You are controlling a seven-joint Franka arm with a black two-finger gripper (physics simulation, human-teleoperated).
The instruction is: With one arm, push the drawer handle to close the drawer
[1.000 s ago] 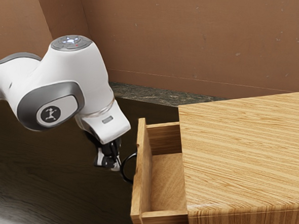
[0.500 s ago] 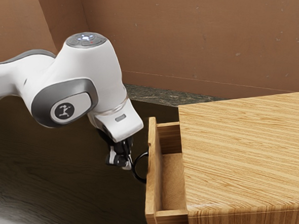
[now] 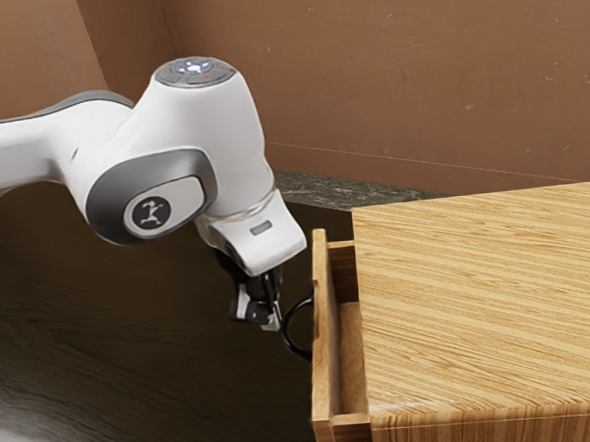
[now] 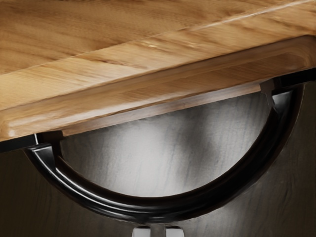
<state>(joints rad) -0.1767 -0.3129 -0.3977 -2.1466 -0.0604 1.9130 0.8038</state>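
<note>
- While the drawer (image 3: 325, 349) sticks partway out of the cabinet (image 3: 480, 300), gap into it visible, so not closed.
- Black curved handle (image 3: 286, 335) on drawer front, facing the exterior view's left.
- Gripper (image 3: 272, 324) low, right at handle's outer curve; contact unclear.
- Can't tell if gripper is open or shut.
- White arm (image 3: 175, 138) comes in from the exterior view's left.
- Wrist view: handle arcs out from the wood front, both ends attached.

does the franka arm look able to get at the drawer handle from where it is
Most likely yes: the gripper is right at the curved black handle, outside the drawer front, and nothing appears to block its way.
</note>
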